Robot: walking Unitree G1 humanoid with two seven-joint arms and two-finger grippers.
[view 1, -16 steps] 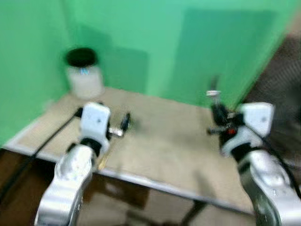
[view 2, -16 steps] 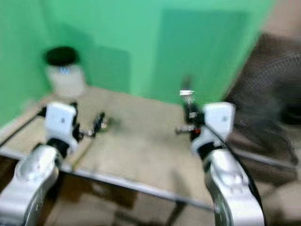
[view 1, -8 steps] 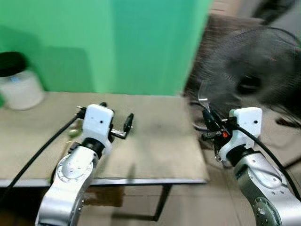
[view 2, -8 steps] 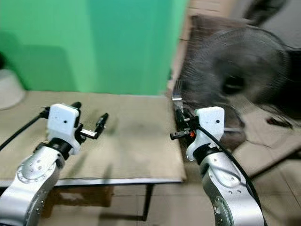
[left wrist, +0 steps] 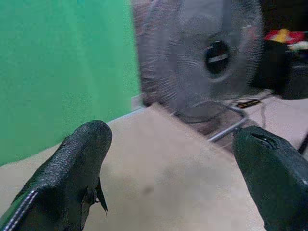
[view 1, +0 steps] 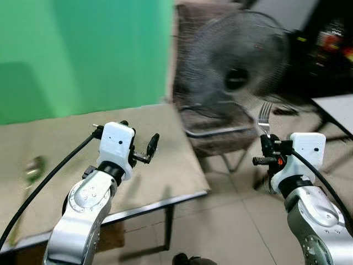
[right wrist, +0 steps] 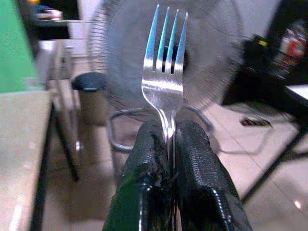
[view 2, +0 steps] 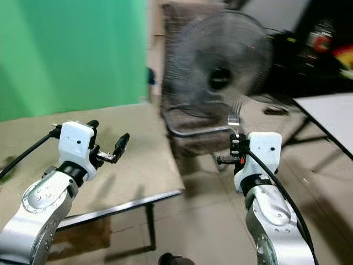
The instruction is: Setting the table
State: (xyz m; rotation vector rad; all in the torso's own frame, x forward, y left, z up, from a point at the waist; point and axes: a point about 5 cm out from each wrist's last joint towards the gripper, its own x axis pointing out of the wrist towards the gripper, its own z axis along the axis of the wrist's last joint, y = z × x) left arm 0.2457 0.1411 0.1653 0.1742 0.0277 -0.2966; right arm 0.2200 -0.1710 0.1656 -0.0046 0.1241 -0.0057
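My right gripper [view 1: 265, 148] is shut on a silver fork [view 1: 264, 114], held about level with its tines forward, off the right end of the table and over the tiled floor. In the right wrist view the fork [right wrist: 165, 72] juts from between the two closed fingers [right wrist: 144, 163]. My left gripper [view 1: 150, 148] is open and holds nothing, hovering over the tan table [view 1: 60, 143] near its right end; the left wrist view has its fingers [left wrist: 72, 173] wide apart. A spoon-like utensil [view 1: 32, 167] lies blurred on the table at the far left.
A large standing fan [view 1: 238, 62] and a dark chair [view 1: 212, 124] are straight ahead beyond the table's right edge. A white table corner [view 1: 337, 105] shows at the far right. A green wall [view 1: 83, 55] backs the table. Tiled floor [view 1: 231, 221] lies below.
The whole view has swung to the right: the jar and green corner slid out on the left, the fan and white table came in. Both arms have swung with it; the fork stays gripped.
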